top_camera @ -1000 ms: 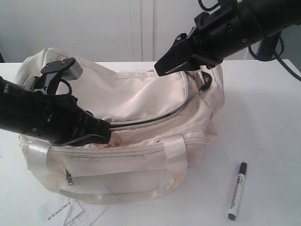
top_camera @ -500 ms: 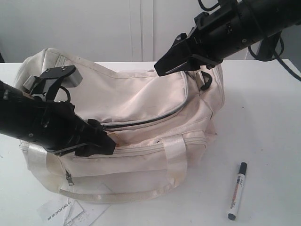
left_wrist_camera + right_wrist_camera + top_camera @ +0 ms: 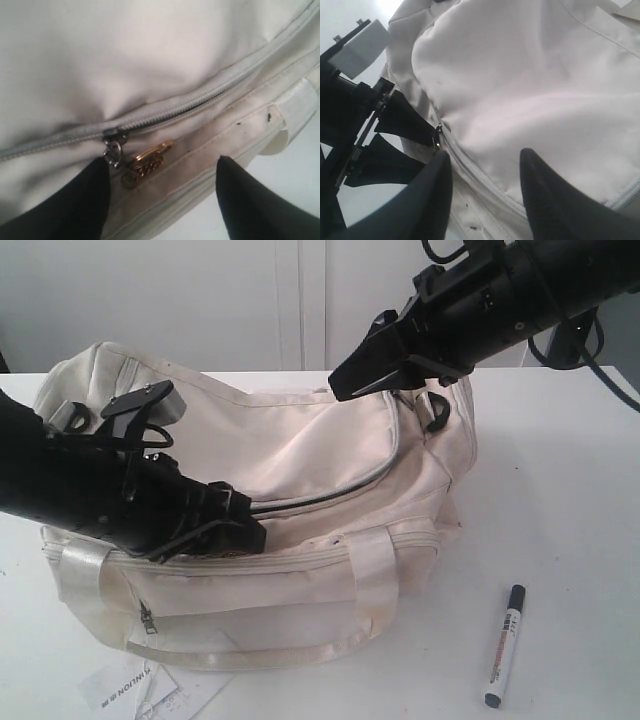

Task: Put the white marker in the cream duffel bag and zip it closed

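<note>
At the near left corner of the white table [image 3: 560,490] a printed white paper tag [image 3: 128,686] lies flat, just in front of the large soft cream fabric duffel bag [image 3: 300,450]. The bag sits on its base with its shiny cream strap handles [image 3: 374,572] hanging down the front and its curved top flap lying down.

The left gripper [image 3: 250,525] reaches in from the left and rests low against the bag's front, at the left end of the flap's zip. In the left wrist view its two black fingers [image 3: 75,205] stand wide apart, clamped on nothing. The grey zip slider [image 3: 111,136] and its small gold pull [image 3: 146,162] lie on the fabric between them, the pull just beside one finger. In the exterior view a thin dark line runs along the zip to the right of the gripper; whether the teeth are fully joined there I cannot tell.

The right gripper [image 3: 345,385] hangs over the bag's top right end, angled down. Its jaws are also apart, with only the flap's cloth below them.

The slim white-barrelled marker [image 3: 505,645] with a black cap lies on the table, outside the bag and well off its front right corner, cap end pointing away.
</note>
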Robot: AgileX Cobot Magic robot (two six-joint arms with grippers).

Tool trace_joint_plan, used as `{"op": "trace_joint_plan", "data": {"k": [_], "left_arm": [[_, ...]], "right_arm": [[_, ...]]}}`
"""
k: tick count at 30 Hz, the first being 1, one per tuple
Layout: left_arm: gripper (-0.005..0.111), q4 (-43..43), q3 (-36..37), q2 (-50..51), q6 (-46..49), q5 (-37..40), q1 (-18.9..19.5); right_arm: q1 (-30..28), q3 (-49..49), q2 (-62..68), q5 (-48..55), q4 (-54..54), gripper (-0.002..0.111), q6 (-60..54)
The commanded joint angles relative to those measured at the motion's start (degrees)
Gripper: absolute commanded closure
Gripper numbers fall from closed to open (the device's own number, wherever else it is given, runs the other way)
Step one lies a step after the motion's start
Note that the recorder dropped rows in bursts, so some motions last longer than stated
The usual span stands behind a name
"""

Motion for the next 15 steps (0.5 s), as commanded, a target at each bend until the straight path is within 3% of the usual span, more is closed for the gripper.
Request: {"op": "trace_joint_plan", "data": {"k": [1, 9, 11, 15], "left_arm": [[0.041, -2.3, -0.2, 1.4, 0.4, 0.7, -0.2], [0.049, -6.6, -1.0, 3.3, 0.8, 0.5, -0.2], [0.060, -6.5, -1.5, 3.3, 0.9, 0.4, -0.2], [0.102, -6.5, -1.5, 3.3, 2.0, -0.5, -0.2]], "right_arm": [[0.0, 0.3, 0.0, 0.1, 0.5, 0.066, -0.7], [0.0, 0.3, 0.0, 0.1, 0.6, 0.066, -0.7], [0.0, 0.3, 0.0, 0.1, 0.6, 0.066, -0.7], [0.0, 0.3, 0.0, 0.2, 0.6, 0.066, -0.7]]}}
